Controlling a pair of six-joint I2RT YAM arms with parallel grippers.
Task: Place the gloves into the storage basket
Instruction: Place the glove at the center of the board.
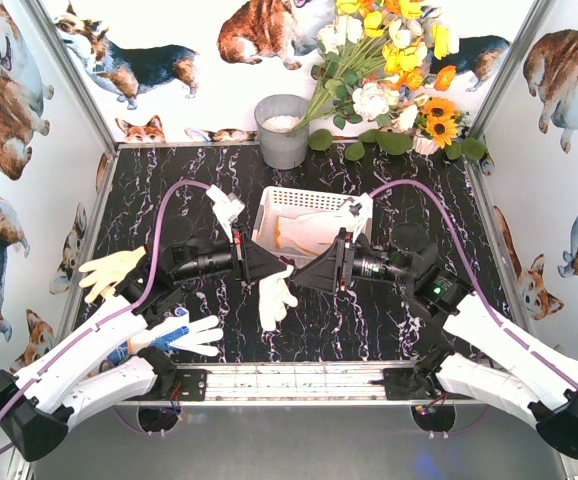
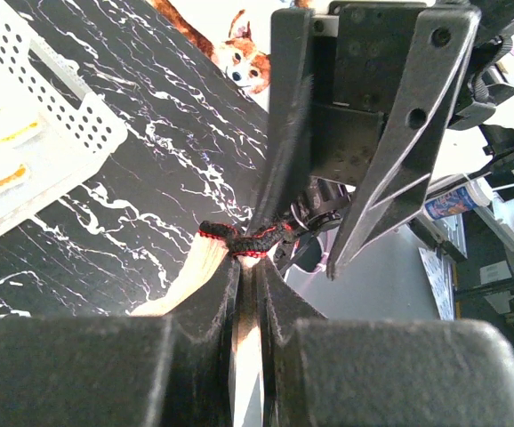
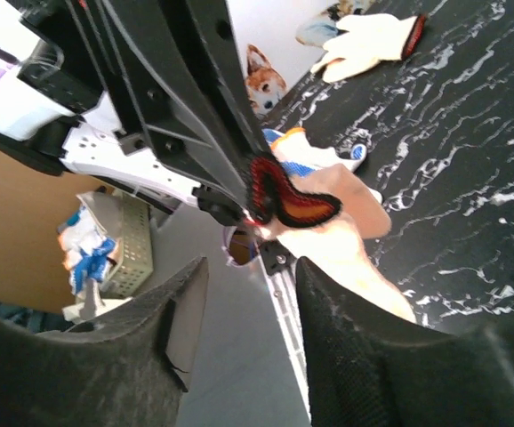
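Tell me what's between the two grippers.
One glove, its cuff pinched in the shut left gripper; the open right gripper faces that cuff. The top view shows it, and both wrist views show the cuff.

Wearing glossy white moulded plastic shells (image 1: 69, 365) along the lower links of both arms, ending in chunky matt black base blocks (image 1: 14, 425) at the near corners. Trailing a thin purple cable (image 1: 154, 215) in a long loop from each base to its wrist. Carrying dark cylindrical wrist motors (image 1: 209, 263), showing a small green light (image 1: 435, 290) on the right arm. Tapering into black wedge-shaped frames pierced by round screw holes (image 2: 441, 40), finishing in the left gripper (image 2: 248, 267) and right gripper (image 3: 250, 276), both sporting rough, grainy black fingers (image 3: 355, 356).
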